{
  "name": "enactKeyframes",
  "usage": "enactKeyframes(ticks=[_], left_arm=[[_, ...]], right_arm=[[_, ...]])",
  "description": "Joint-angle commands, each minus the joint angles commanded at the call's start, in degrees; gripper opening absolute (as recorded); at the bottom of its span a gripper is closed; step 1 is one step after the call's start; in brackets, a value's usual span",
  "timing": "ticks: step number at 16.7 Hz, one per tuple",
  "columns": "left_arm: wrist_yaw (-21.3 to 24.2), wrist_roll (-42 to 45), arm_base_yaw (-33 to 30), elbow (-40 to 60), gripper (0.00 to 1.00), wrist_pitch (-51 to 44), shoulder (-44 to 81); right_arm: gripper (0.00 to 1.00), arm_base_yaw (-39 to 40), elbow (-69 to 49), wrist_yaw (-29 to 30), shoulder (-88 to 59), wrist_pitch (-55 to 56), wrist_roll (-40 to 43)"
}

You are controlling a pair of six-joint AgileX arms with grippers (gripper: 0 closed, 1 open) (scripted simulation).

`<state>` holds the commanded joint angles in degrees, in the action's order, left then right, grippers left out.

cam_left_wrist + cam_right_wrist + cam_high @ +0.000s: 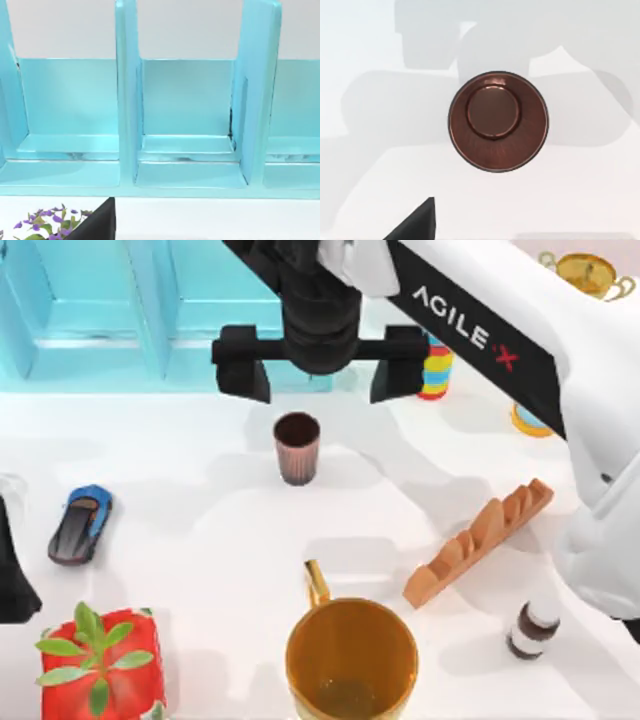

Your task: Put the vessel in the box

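White table (200, 540): right pincer (320, 375) splayed above vessel (297, 448).

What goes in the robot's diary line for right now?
right hand: open, above small dark brown ribbed cup | cup: upright on table | light blue divided box: behind

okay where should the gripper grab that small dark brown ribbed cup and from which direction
Come straight down from above and close on opposite sides of the small dark brown ribbed cup just below its rim. It stands upright, mouth open, tapering downward, and the right gripper already hangs open above the table near it.
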<state>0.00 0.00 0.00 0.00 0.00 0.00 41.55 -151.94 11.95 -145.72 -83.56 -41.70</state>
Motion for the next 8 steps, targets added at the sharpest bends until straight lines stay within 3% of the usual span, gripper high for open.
enactKeyframes(ticks=[4,8], left_arm=[[0.0,0.0,0.0,0.0,1.0,0.0,0.0],[0.0,0.0,0.0,0.0,1.0,0.0,0.0]], right_arm=[[1.0,-0.2,1.01,-0.07,0.11,0.93,0.2],[1.0,-1.1,8.42,-0.24,-0.82,9.65,1.08]])
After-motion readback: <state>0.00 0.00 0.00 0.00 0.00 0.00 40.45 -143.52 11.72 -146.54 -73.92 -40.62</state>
